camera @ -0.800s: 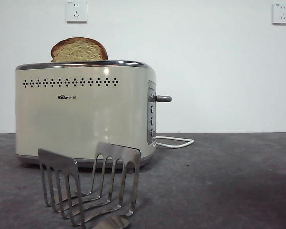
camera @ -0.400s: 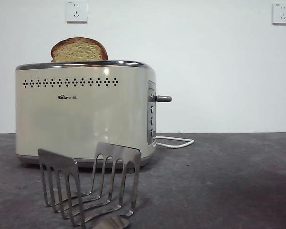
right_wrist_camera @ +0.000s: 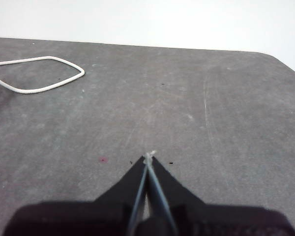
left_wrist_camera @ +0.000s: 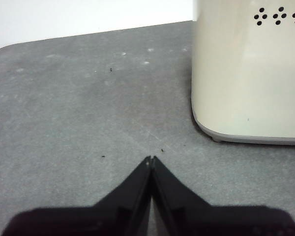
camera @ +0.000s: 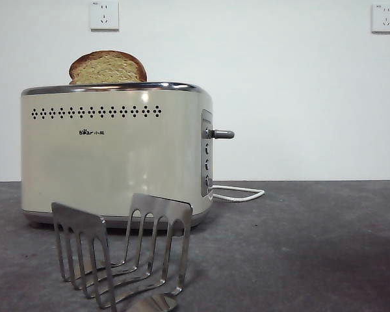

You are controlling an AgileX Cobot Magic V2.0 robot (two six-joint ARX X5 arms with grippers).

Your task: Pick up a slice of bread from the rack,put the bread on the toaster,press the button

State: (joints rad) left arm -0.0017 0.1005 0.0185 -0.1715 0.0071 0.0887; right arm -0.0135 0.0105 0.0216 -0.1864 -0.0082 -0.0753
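Our left gripper (left_wrist_camera: 151,158) has its two jaws pressed together with nothing between them. It hangs low over the table (left_wrist_camera: 78,108), just beside one end of the toaster (left_wrist_camera: 246,73). Our right gripper (right_wrist_camera: 148,156) is pinched together too, also holding nothing. It waits over bare table, well apart from the white cord (right_wrist_camera: 37,73).

The slice of bread (camera: 108,67) stands upright in the toaster's top, near the middle. Its round brown crust points up. Its long side runs the same way as the toaster's long side. The rack (camera: 120,250) stands in front of the toaster and holds no bread.

We think the lever is not pushed down yet. Both grippers are far from it. A push that comes in crooked could slip off the small knob. A push from the side could shove the whole toaster or tug the cord.
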